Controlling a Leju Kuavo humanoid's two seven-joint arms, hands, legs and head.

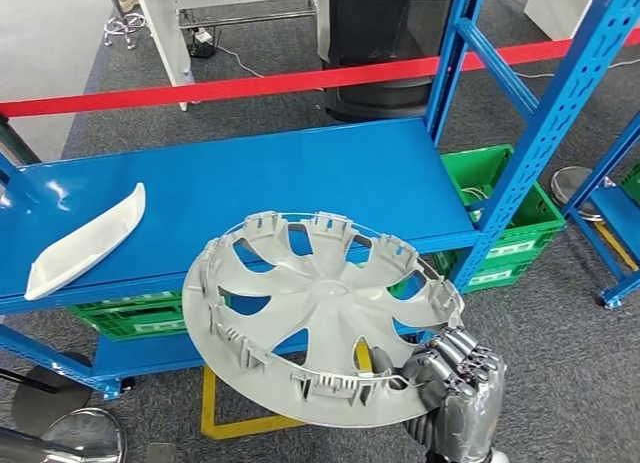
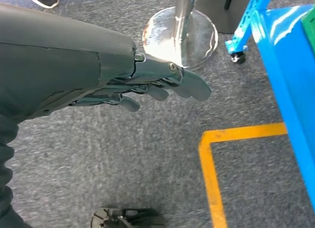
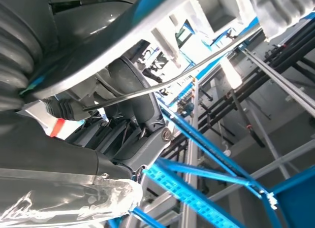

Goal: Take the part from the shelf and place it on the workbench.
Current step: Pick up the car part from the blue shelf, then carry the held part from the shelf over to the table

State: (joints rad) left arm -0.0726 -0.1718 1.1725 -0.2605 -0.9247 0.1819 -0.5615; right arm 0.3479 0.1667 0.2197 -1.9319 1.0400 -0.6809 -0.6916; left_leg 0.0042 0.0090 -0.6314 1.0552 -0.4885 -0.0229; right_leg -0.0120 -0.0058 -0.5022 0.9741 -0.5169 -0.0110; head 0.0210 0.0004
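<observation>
The right robot hand (image 1: 453,388) grips the grey wheel cover (image 1: 321,318) by its near rim, holding it flat, inner side up, just off the front edge of the blue shelf (image 1: 249,178). It looks light and fairly stiff, though a one-sided rim hold will let it sag and tilt; its thin clip tabs look breakable, so gripping the solid rim is wiser. The left robot hand (image 2: 163,85) hangs empty over the floor, fingers extended.

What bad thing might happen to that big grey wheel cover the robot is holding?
The right hand grips the wheel cover only at one edge, so it might tip or slip out. It hangs beside the blue shelf, so its far rim could bump the shelf's edge or the blue post.
</observation>
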